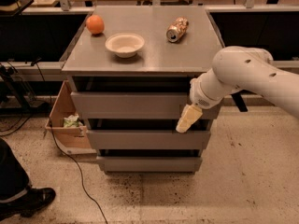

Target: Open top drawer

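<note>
Three grey drawer fronts are stacking up in one cabinet [140, 62] that's filling the middle of the scene. Its flat top is carrying a few bits.

The white arm [252, 76] is coming in from the right edge, bulky upper part out to the right of the cabinet and bending down and left toward the front face. At its end the pale yellowish gripper [188, 118] is pointing down and a little left. It's hanging in front of the right end of the top drawer [131, 105], with its tip over the dark gap above the middle drawer [147, 139]. Honestly I cannot tell whether it's touching the panel.

That top drawer is sitting right under the tabletop, looking pushed in, with the bottom drawer [149, 163] being the lowest.

Nothing's getting in the way between the gripper and the panel.

On the floor at the left a cardboard box [63, 111] is leaning against the cabinet's side, holding something crumpled and green. A dark shoe [28, 200] is poking in at the near left corner, and a thin cable [74, 164] is trailing across the speckled floor beside it.

Up top, a white bowl [124, 44] is sitting near the front left. A can [177, 29] is lying on its side further back right, and an orange [95, 24] is sitting at the far left.
</note>
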Robot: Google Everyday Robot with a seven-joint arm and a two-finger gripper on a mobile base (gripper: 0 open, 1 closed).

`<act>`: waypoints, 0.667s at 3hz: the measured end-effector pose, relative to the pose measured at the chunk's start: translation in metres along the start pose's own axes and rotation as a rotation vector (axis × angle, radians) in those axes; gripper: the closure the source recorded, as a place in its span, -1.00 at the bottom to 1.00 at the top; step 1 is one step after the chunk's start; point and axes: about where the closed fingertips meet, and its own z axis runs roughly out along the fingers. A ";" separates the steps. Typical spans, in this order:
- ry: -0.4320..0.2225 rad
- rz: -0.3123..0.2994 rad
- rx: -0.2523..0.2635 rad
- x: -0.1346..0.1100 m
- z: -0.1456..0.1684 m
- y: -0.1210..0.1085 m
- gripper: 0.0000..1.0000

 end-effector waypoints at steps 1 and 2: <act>-0.018 0.010 -0.009 -0.010 0.036 -0.006 -1.00; -0.029 0.028 -0.005 -0.014 0.067 -0.016 -1.00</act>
